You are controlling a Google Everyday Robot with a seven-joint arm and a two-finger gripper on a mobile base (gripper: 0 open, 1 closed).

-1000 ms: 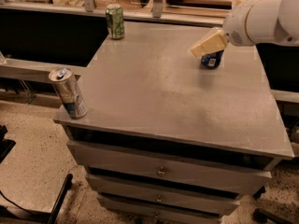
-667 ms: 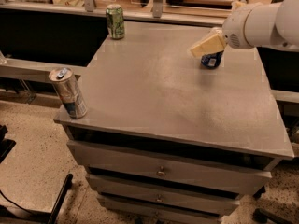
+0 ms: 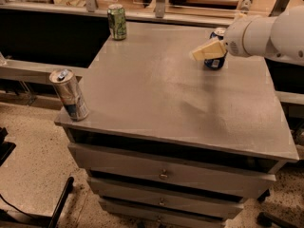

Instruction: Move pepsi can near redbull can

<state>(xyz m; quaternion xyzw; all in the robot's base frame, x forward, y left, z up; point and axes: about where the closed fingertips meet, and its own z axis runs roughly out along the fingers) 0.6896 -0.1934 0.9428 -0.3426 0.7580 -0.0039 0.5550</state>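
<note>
The pepsi can (image 3: pixel 216 62) is dark blue with a silver top. It stands upright at the far right of the grey cabinet top (image 3: pixel 166 94) and is mostly hidden behind my gripper. My gripper (image 3: pixel 207 51) is a cream-coloured wedge on the white arm (image 3: pixel 266 32) that reaches in from the right. It sits just in front of the pepsi can's upper half. The redbull can (image 3: pixel 70 95) is slim and silver with blue panels. It stands upright at the near left corner of the top, far from the pepsi can.
A green can (image 3: pixel 117 22) stands at the far left corner of the top. A dark counter with metal posts (image 3: pixel 159 1) runs behind the cabinet. Drawers (image 3: pixel 164 175) face me below the top. The speckled floor (image 3: pixel 33 165) lies at the left.
My gripper has shifted slightly left and down in front of the pepsi can. None of the cans has moved.
</note>
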